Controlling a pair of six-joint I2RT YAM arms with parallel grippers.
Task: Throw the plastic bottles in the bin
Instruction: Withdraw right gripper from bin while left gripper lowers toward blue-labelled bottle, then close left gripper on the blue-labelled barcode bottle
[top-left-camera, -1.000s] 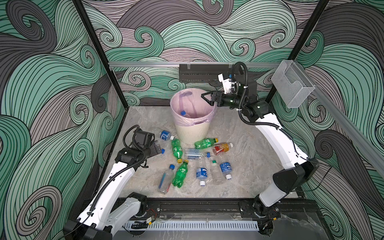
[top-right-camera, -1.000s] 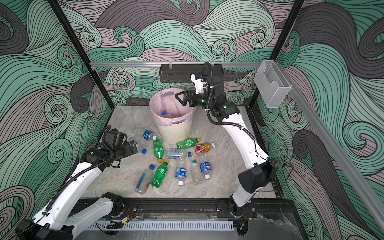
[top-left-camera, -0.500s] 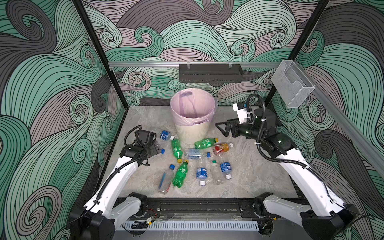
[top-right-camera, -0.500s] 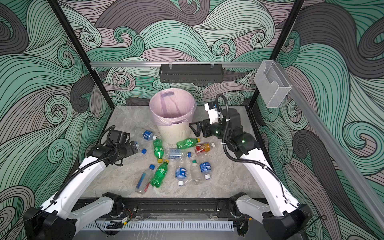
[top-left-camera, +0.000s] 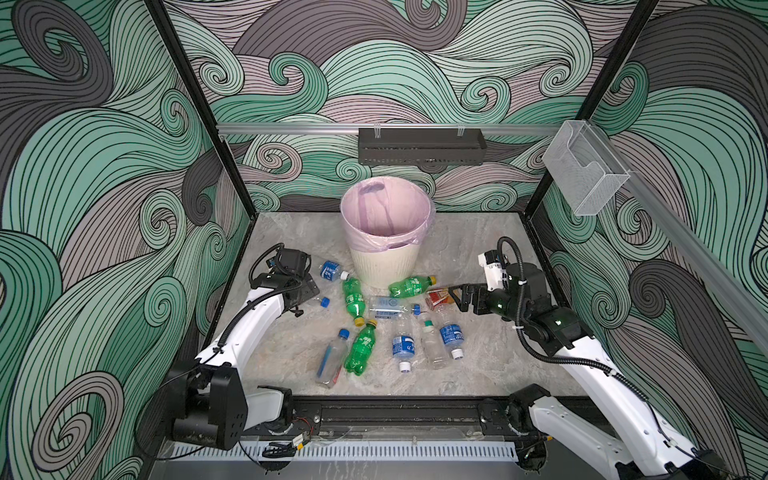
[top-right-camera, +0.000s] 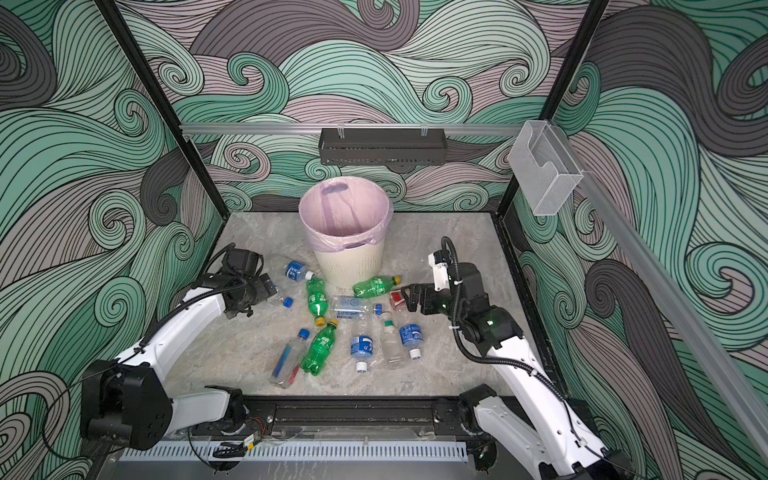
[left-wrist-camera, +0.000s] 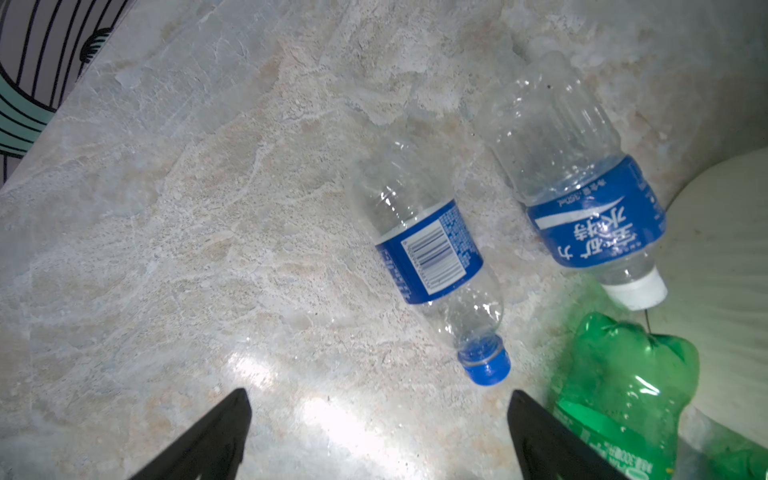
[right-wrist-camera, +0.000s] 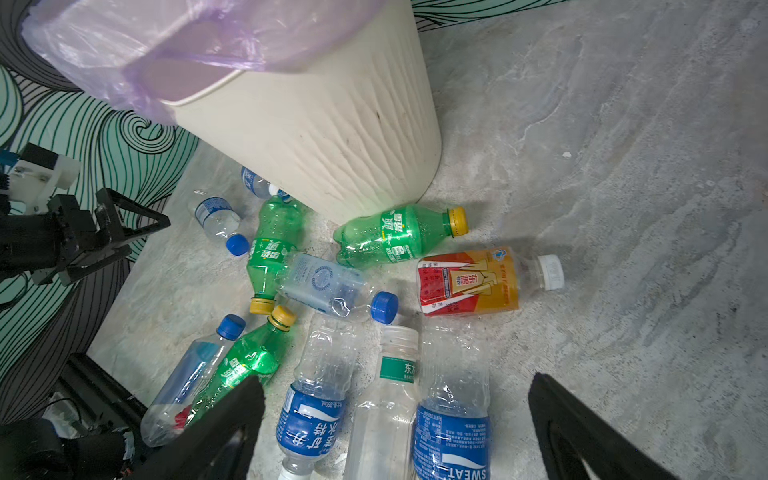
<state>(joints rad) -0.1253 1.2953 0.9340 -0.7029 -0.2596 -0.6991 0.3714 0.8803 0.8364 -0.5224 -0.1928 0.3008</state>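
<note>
Front-right of bin (top-left-camera: 384, 266), right hand (top-left-camera: 457, 298) hung wide, empty; red-labelled bottle (top-left-camera: 435, 298) lay on bench (top-left-camera: 469, 241) just ahead, long axis parallel to my closing line; I judged wrist roll needed; left hand (left-wrist-camera: 379, 395) wide, farther

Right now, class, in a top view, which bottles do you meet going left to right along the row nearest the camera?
From the left: blue-capped clear bottle → green bottle → blue-labelled bottle → green-capped clear bottle → second blue-labelled bottle.
</note>
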